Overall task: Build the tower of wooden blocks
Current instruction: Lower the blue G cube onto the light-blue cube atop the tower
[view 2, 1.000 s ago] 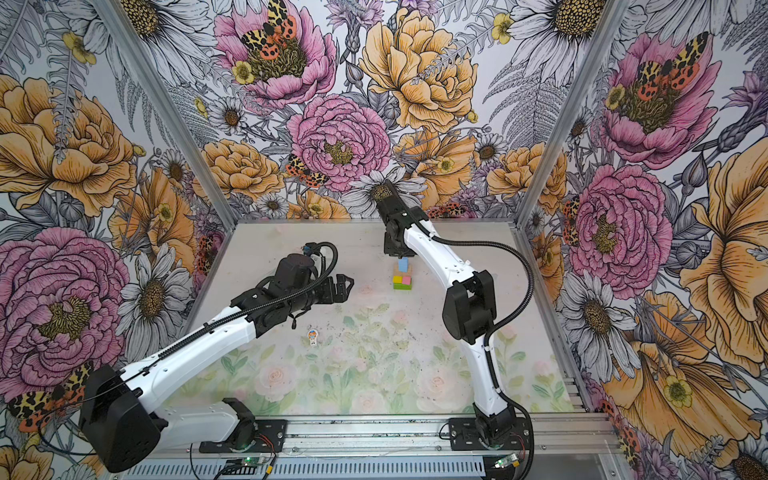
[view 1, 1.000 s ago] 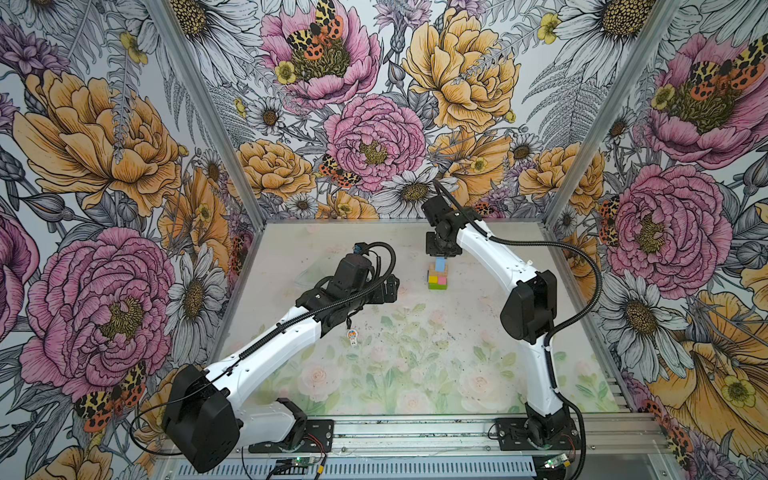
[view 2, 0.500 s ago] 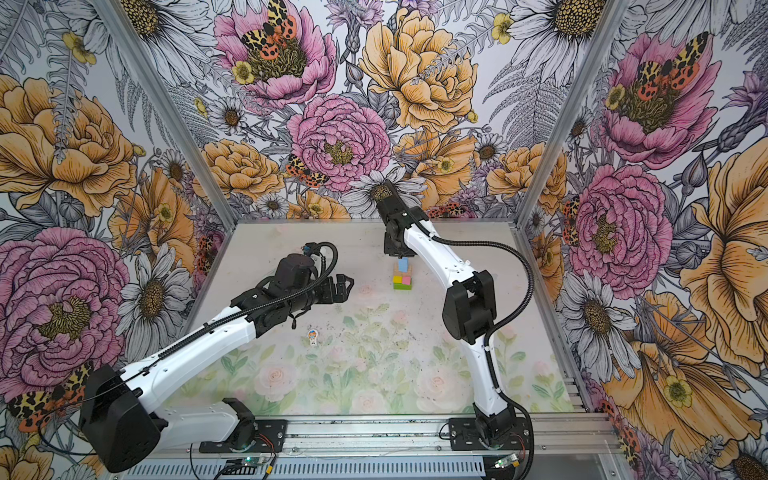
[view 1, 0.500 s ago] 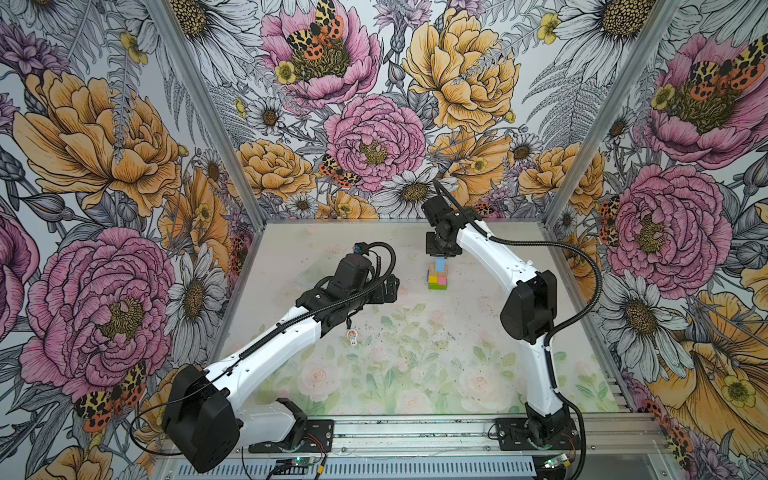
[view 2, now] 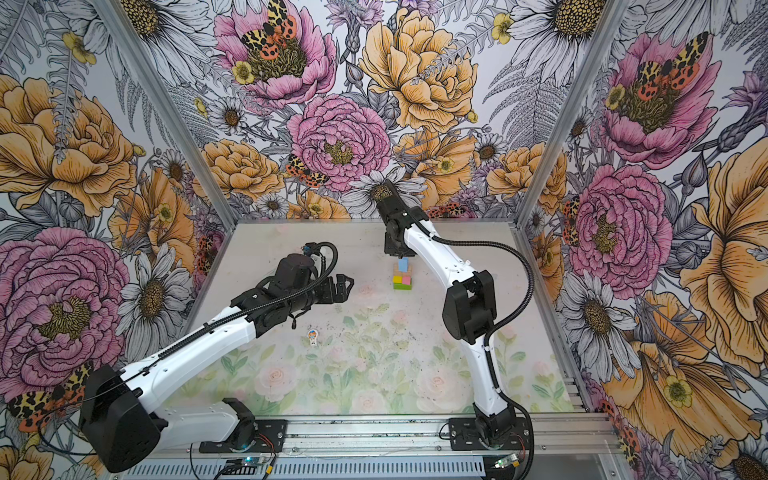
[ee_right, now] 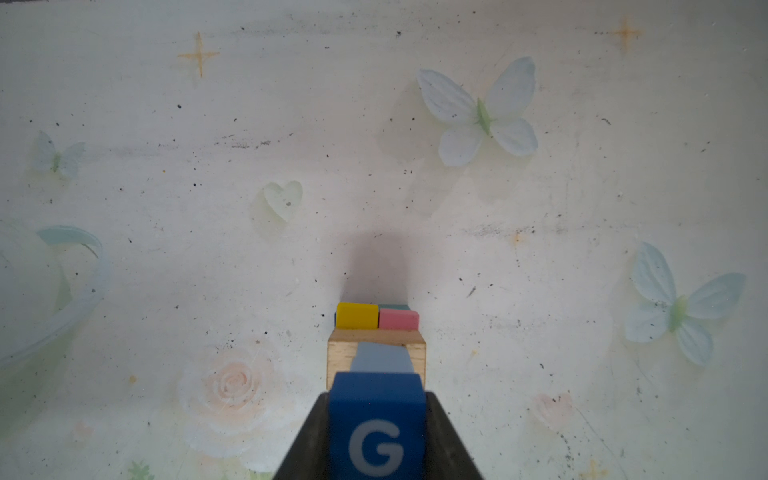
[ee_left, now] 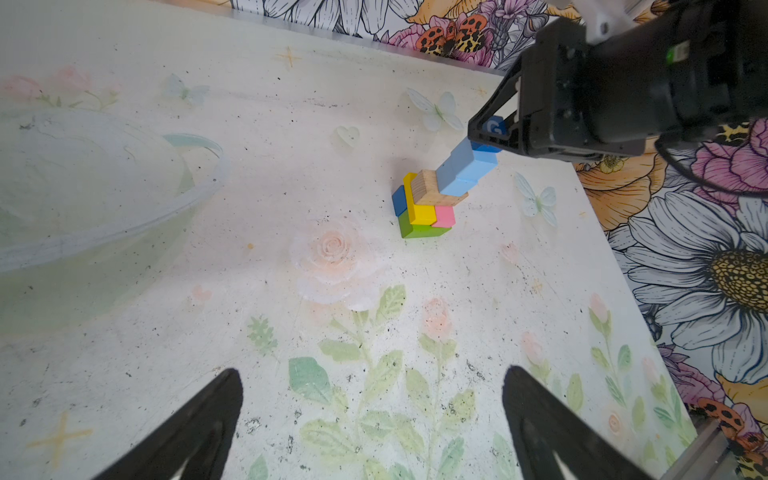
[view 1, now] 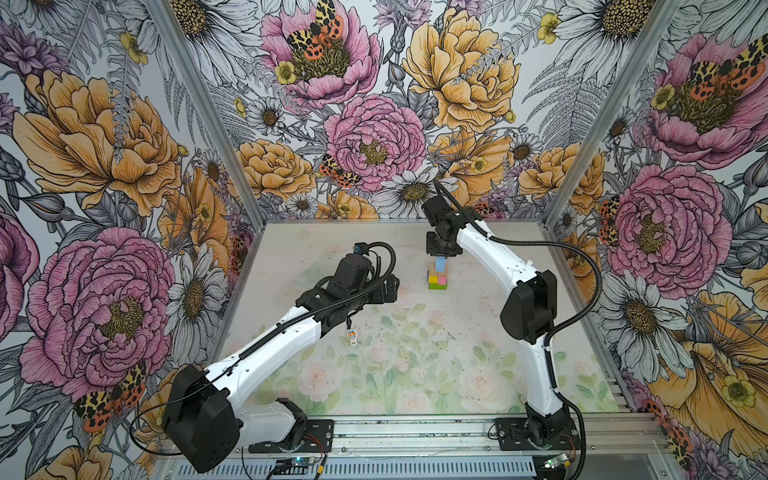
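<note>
The wood block tower [view 1: 437,277] [view 2: 402,278] stands at the back of the mat. In the left wrist view the tower [ee_left: 424,208] has a green brick at the bottom, yellow and pink bricks above it, then a tan block [ee_left: 430,189] and light blue cubes [ee_left: 467,166]. My right gripper [view 1: 439,255] [ee_left: 492,133] [ee_right: 376,401] hangs over it, shut on a dark blue cube marked G [ee_right: 376,424] that rests on the light blue cubes. My left gripper [view 2: 347,286] [ee_left: 370,415] is open and empty, left of the tower. A tiny white toy figure [view 1: 352,337] [view 2: 312,336] lies on the mat under the left arm.
The flowered back wall [view 1: 374,199] rises a short way behind the tower. The right arm's black elbow [view 1: 528,307] hangs over the mat's right side. A metal rail [view 1: 415,432] with both arm bases runs along the front edge.
</note>
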`<state>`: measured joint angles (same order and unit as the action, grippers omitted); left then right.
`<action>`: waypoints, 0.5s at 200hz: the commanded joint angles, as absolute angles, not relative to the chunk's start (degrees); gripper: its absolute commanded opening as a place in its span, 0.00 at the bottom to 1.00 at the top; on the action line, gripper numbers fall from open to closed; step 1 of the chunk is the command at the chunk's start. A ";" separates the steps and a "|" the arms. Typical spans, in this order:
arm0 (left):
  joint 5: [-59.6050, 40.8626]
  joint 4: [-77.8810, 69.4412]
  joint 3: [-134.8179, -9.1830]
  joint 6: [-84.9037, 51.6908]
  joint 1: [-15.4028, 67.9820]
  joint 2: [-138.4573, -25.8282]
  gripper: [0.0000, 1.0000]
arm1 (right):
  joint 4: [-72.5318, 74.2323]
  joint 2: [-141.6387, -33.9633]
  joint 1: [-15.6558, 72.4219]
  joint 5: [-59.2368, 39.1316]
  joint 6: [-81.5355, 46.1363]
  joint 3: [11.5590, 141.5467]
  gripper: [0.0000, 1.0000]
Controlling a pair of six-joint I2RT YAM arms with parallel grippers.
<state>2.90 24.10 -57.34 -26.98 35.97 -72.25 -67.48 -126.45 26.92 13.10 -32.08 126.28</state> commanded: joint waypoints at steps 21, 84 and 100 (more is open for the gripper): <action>1.76 22.85 -58.46 -26.70 35.56 -71.37 0.99 | -67.68 -124.12 26.67 13.99 -32.95 126.30 0.31; 1.89 22.85 -58.45 -26.72 35.51 -71.46 0.99 | -67.68 -124.06 26.80 14.05 -32.96 126.14 0.32; 1.92 22.85 -58.35 -26.72 35.51 -71.42 0.99 | -67.68 -124.09 26.72 14.02 -32.96 126.11 0.32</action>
